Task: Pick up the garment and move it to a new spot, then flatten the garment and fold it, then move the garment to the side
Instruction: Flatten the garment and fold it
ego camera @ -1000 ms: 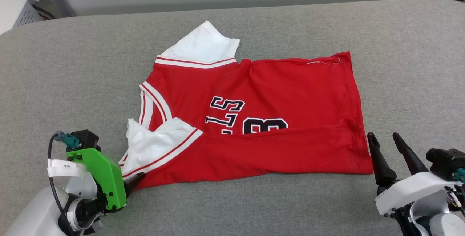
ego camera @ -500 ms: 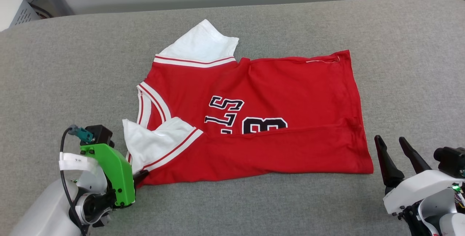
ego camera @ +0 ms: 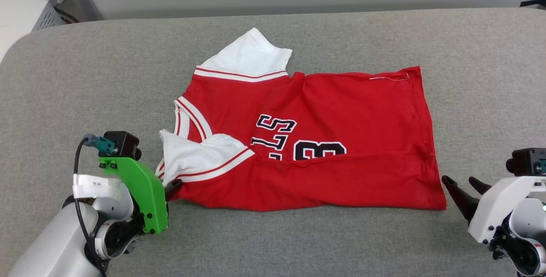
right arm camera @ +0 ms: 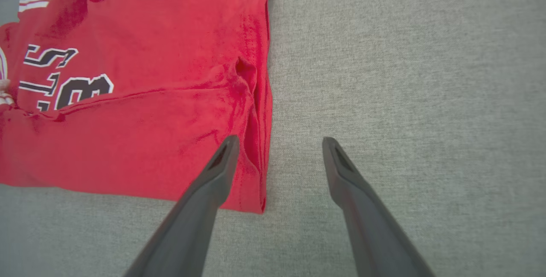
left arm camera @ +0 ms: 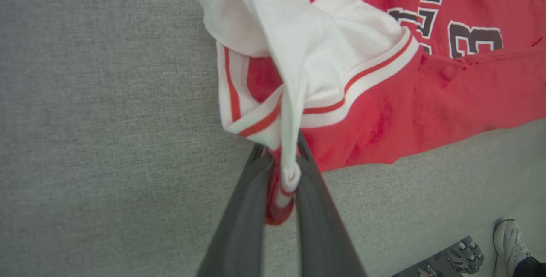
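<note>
Closed since a second ago, left gripper (left arm camera: 282,161) pinches the garment (ego camera: 341,110) at its near shoulder corner; right gripper (right arm camera: 277,144) gapes empty by the hem corner — light, limp cloth, half-folded on the bench (ego camera: 277,243); take corners.

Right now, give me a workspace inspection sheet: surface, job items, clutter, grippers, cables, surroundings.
Surface: grey fabric-covered table.
Job's things: garment lying flat, near edge folded over, near sleeve bunched.
Clutter: nothing seen.
Grippers: left gripper shut on the garment's sleeve corner; right gripper open, straddling the hem corner, contact unclear.
Cables: black cable looped beside the left wrist.
Surroundings: pale cabinet at far left; a shoe on the floor.
</note>
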You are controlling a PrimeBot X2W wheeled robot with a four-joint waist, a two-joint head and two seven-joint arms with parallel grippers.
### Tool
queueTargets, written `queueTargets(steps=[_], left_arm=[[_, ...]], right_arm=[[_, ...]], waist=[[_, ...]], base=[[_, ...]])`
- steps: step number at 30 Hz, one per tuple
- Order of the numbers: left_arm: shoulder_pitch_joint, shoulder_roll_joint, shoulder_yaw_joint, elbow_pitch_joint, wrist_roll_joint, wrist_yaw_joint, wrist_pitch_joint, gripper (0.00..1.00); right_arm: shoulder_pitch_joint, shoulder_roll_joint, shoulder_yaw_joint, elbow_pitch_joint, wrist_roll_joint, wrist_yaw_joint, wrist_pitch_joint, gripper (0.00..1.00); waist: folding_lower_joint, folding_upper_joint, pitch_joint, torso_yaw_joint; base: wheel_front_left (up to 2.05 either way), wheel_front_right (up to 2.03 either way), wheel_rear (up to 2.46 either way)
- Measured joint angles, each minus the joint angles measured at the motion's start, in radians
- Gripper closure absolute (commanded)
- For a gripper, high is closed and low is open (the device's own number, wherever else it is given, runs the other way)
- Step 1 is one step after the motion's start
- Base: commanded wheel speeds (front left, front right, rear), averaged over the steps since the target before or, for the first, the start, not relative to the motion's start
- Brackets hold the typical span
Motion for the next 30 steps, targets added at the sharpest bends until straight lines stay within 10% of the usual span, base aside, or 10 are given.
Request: queueTargets(steps=[15, 16, 17, 18, 30], left_arm=[[-0.005, -0.003, -0.008, -0.065, 0.010, 0.012, -0.006, 1.00], [-0.005, -0.003, -0.008, -0.064, 0.010, 0.012, -0.006, 1.00], [-0.005, -0.003, -0.007, -0.065, 0.010, 0.012, -0.009, 1.00], [-0.004, -0.003, -0.007, -0.064, 0.010, 0.012, -0.013, 1.00], [0.023, -0.002, -0.007, -0.096, 0.006, 0.009, -0.043, 1.00]], right_arm=[[-0.126, -0.015, 0.142, 0.170, 0.081, 0.000, 0.141, 0.00], [-0.131, -0.014, 0.147, 0.180, 0.085, 0.000, 0.149, 0.13], [-0.136, -0.014, 0.152, 0.186, 0.086, 0.000, 0.155, 0.74], [-0.142, -0.014, 0.155, 0.191, 0.091, 0.000, 0.160, 1.00], [-0.150, -0.027, 0.173, 0.171, 0.096, -0.001, 0.142, 1.00]], waist=[[0.0000, 0.0000, 0.050, 0.051], [0.0000, 0.0000, 0.049, 0.051], [0.0000, 0.0000, 0.048, 0.051], [0.0000, 0.0000, 0.047, 0.052], [0.0000, 0.0000, -0.003, 0.050]], base=[[0.00, 0.00, 0.00], [0.00, 0.00, 0.00], [0.00, 0.00, 0.00], [0.00, 0.00, 0.00], [0.00, 0.00, 0.00]])
